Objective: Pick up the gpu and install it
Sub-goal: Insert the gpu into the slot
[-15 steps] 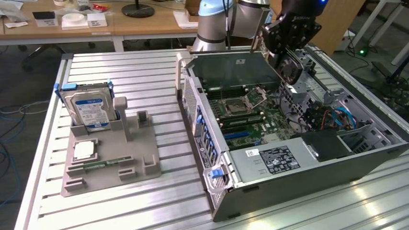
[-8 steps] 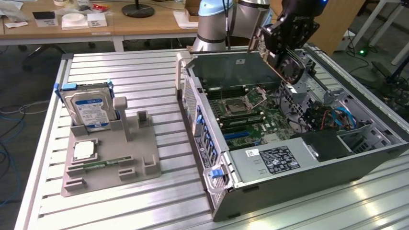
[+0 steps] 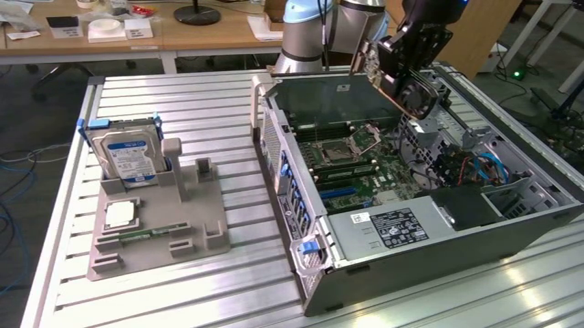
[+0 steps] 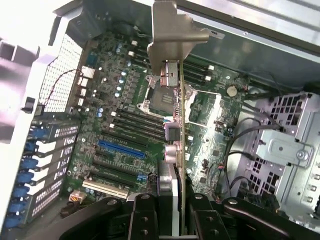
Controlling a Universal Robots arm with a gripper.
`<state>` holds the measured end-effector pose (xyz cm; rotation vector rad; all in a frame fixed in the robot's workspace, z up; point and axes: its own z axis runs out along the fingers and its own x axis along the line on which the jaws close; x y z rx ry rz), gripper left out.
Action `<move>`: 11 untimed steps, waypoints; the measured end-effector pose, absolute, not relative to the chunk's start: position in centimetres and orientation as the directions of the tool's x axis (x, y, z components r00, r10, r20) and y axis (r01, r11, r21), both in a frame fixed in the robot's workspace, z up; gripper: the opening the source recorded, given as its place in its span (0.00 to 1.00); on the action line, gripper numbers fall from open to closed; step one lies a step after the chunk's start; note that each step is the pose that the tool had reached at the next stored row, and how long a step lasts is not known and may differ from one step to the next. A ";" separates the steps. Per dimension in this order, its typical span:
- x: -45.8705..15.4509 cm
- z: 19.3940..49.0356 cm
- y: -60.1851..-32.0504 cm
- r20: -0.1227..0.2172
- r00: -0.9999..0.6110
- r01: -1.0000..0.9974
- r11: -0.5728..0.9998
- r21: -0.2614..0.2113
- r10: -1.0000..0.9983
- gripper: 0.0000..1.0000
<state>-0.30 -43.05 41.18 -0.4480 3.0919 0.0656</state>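
A ribbed metal table (image 3: 182, 102) carries an open computer case (image 3: 456, 254) at the exterior view's right. The arm hangs over the case's far end, its claw (image 3: 408, 58) clamped on the gpu (image 3: 420, 96), which is held tilted above the motherboard (image 3: 360, 174).

Clear down to board (image 3: 351, 164) through open case (image 3: 429, 263) top. Blocked at 3 o'clock by cage (image 3: 438, 140) and cables (image 3: 488, 167), at 1 by gpu (image 3: 415, 92) overhead, at 9 by wall (image 3: 273, 157).

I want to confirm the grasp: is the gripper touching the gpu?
Touching. The wrist view shows the gripper closed on the gpu, with a finger pressed against each face of the card.
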 end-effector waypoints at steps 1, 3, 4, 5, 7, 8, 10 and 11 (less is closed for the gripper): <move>-0.3 41.2 -43.0 -0.023 -0.956 -0.295 0.955 0.039 -0.294 0.28; -0.3 41.2 -43.0 -0.023 -0.948 -0.317 0.948 0.039 -0.316 0.28; -0.3 41.2 -43.0 -0.023 -0.944 -0.329 0.944 0.039 -0.328 0.28; -0.3 41.2 -43.0 -0.023 -0.939 -0.344 0.938 0.039 -0.343 0.28; -0.3 41.2 -43.0 -0.023 -0.928 -0.371 0.928 0.039 -0.371 0.28; -0.3 41.2 -43.0 -0.023 -0.923 -0.385 0.922 0.039 -0.384 0.28; -0.3 41.2 -43.0 -0.023 -0.913 -0.408 0.912 0.039 -0.408 0.28; -0.3 41.2 -43.0 -0.023 -0.908 -0.419 0.907 0.039 -0.419 0.28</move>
